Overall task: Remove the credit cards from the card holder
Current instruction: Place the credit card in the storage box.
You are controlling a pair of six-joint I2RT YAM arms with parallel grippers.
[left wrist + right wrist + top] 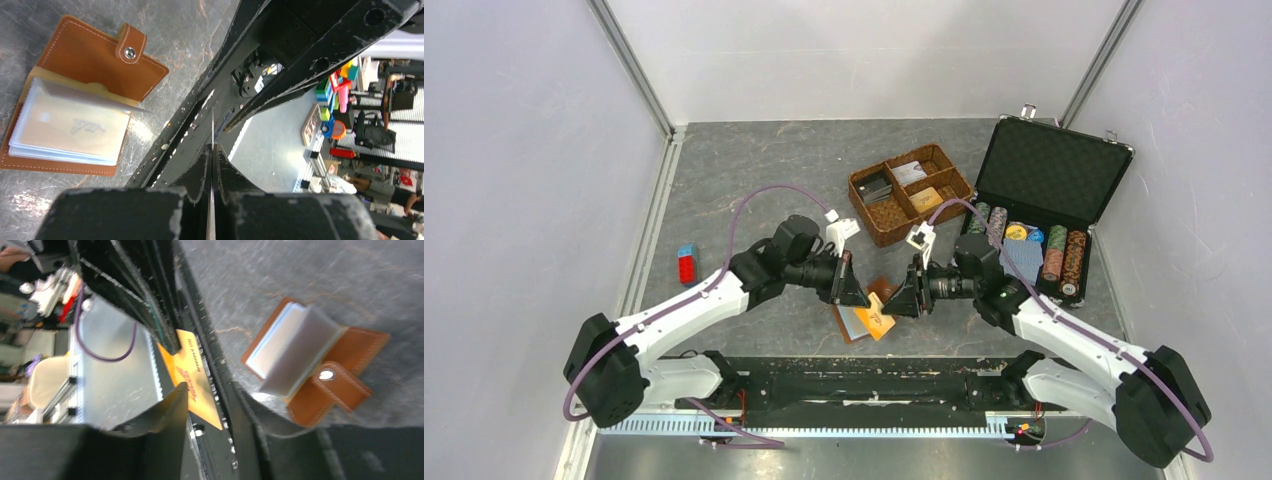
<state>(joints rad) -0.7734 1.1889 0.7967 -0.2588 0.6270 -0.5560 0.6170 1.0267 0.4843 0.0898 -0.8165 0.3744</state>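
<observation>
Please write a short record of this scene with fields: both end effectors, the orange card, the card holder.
left end effector: shut on the orange credit card, which shows edge-on between its fingers
right end effector: open, jaws apart around the same card
orange credit card: out of the holder, between the two end effectors
card holder: lying open on the table, snap tab undone
pale card: inside the top clear sleeve

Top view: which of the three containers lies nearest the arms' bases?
The small tan card holder, lying open at the front; the woven basket and black case sit farther back.
</observation>
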